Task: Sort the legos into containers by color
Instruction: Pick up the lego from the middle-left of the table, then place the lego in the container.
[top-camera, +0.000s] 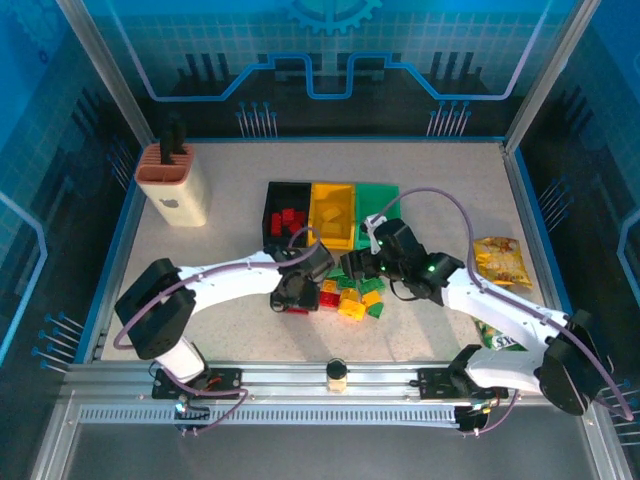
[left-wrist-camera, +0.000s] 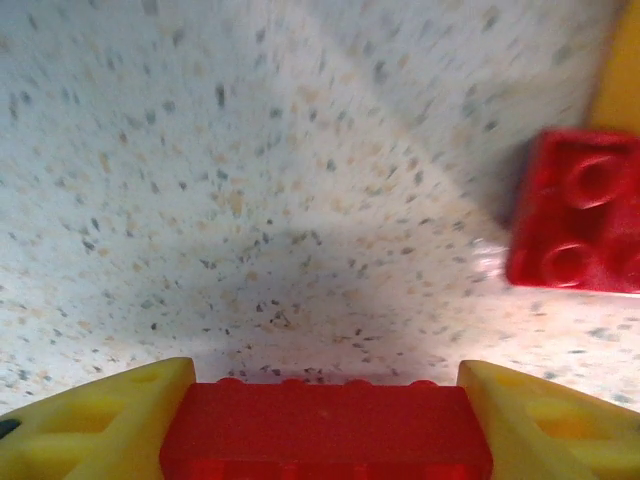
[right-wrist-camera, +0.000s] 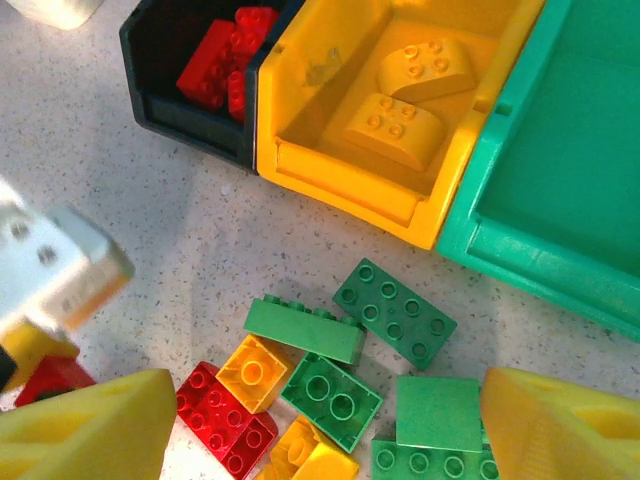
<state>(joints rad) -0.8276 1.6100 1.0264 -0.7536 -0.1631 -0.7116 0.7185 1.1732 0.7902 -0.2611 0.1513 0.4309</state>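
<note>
My left gripper (top-camera: 296, 298) is low over the table at the left end of the lego pile (top-camera: 350, 297). In the left wrist view its yellow fingers (left-wrist-camera: 90, 425) press both ends of a red lego (left-wrist-camera: 325, 430); another red lego (left-wrist-camera: 580, 210) lies ahead to the right. My right gripper (right-wrist-camera: 320, 430) hangs open above green legos (right-wrist-camera: 395, 312), a yellow one (right-wrist-camera: 252, 372) and a red one (right-wrist-camera: 225, 420), holding nothing. The black bin (right-wrist-camera: 190, 110) holds red legos, the yellow bin (right-wrist-camera: 340, 185) has two yellow ones, and the green bin (right-wrist-camera: 560, 170) stands beside it.
A beige knife block (top-camera: 175, 180) stands at the back left. A yellow snack bag (top-camera: 503, 262) and a green one (top-camera: 505, 340) lie at the right by my right arm. The three bins (top-camera: 333, 186) sit in a row just behind the pile.
</note>
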